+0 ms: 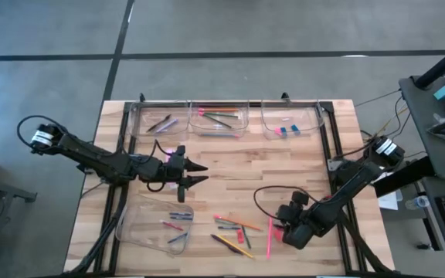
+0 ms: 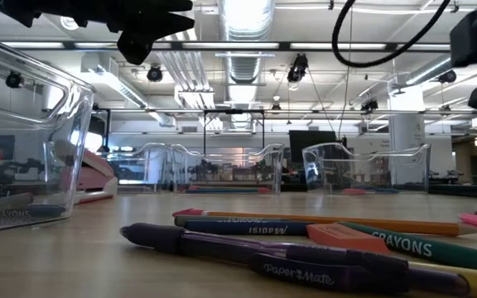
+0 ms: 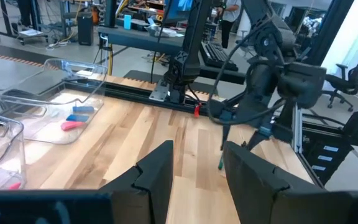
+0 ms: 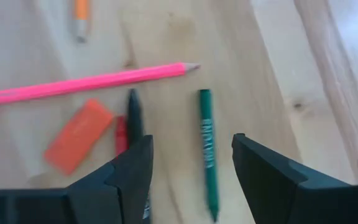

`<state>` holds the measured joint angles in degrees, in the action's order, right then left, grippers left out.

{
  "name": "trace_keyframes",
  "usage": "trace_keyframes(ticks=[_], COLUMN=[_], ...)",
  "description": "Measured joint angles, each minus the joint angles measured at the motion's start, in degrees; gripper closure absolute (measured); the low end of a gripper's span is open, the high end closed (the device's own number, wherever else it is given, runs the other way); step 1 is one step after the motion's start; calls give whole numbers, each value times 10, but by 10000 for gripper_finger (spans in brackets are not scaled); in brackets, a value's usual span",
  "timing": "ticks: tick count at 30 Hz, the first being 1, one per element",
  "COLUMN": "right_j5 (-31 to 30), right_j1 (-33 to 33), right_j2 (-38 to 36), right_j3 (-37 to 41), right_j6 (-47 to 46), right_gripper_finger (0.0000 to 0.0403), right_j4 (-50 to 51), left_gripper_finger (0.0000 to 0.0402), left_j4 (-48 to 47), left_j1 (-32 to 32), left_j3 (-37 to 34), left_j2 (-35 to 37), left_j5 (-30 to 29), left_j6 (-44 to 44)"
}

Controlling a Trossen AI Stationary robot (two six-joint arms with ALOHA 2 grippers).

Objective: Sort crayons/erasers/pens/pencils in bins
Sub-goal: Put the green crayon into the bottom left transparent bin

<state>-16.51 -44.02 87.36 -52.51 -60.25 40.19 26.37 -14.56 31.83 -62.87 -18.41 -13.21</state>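
Observation:
Loose pencils, pens, crayons and an orange eraser (image 4: 78, 135) lie in a pile (image 1: 238, 232) near the table's front edge. My right gripper (image 4: 191, 158) hangs open above the pile's right end (image 1: 288, 232), pointing steeply down. A green crayon (image 4: 208, 149) lies on the wood below the gap between its fingers, untouched. Beside it lie a pink pencil (image 4: 86, 84) and a dark pen (image 4: 133, 115). My left gripper (image 1: 205, 174) is open and empty, held level over the table's middle left, pointing toward the right edge.
Three clear bins stand along the far edge: the left one (image 1: 135, 116) holds grey pens, the middle one (image 1: 194, 116) pencils, the right one (image 1: 315, 120) blue and red erasers. A fourth bin (image 1: 130, 220) at the near left holds a few sticks. Bare wood lies between.

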Motion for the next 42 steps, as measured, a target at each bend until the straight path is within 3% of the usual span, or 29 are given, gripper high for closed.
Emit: trace_keyframes(ticks=[22, 35, 42], right_j5=[26, 50, 51], right_j1=[38, 41, 54], right_j2=[20, 21, -5], right_j3=[70, 71, 74], right_j6=[31, 44, 49], right_gripper_finger=[199, 350, 388], right_j4=[-61, -66, -56], left_gripper_finger=[275, 275, 275], left_j4=[4, 8, 8], left_j1=[-30, -32, -32], left_j3=[0, 1, 1], left_j2=[0, 0, 0], left_j5=[6, 8, 11], left_j6=[0, 0, 0])
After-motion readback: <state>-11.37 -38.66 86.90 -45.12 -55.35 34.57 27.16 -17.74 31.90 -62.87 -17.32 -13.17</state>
